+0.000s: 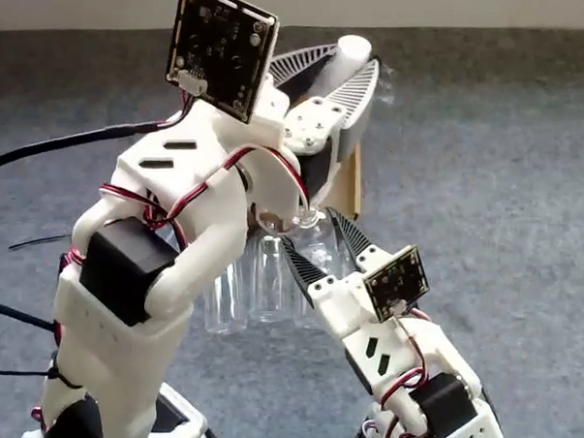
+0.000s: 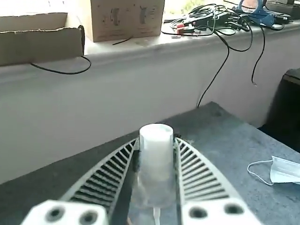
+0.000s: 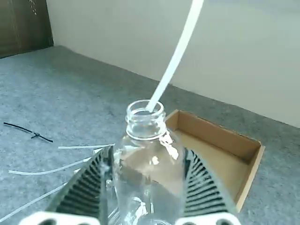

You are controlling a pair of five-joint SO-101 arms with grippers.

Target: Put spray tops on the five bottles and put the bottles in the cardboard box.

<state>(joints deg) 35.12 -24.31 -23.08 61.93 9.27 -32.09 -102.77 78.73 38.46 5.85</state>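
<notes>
Closest to the lens in the high view is the left arm [image 1: 167, 254], which rises tall over the grey felt-covered table [image 1: 493, 162]. Its gripper, the left gripper [image 1: 358, 59], is raised high above everything else. The right arm [image 1: 405, 369] is lower, and the right gripper [image 1: 312, 230] sits directly beneath the left one. Just beyond the right gripper lies the shallow cardboard box [image 3: 211, 159], open side up with its floor bare. Beside that gripper, on the side away from the box, a cluster of clear bottles [image 1: 242, 284] stands upright; their count is unclear. The right gripper is clamped on one clear bottle [image 3: 145, 183], ribbed fingers [image 3: 86, 187] pressed to both its sides and its open neck upright. The left gripper is clenched on a white spray top [image 2: 156, 159], whose cap sits between the fingertips. The white dip tube [image 3: 176, 56] slants down from above, and its end is inside the bottle's neck. Loose tubes [image 3: 44, 169] lie on the table to one side of the right gripper. A face mask [image 2: 281, 169] lies well off from the left gripper.
</notes>
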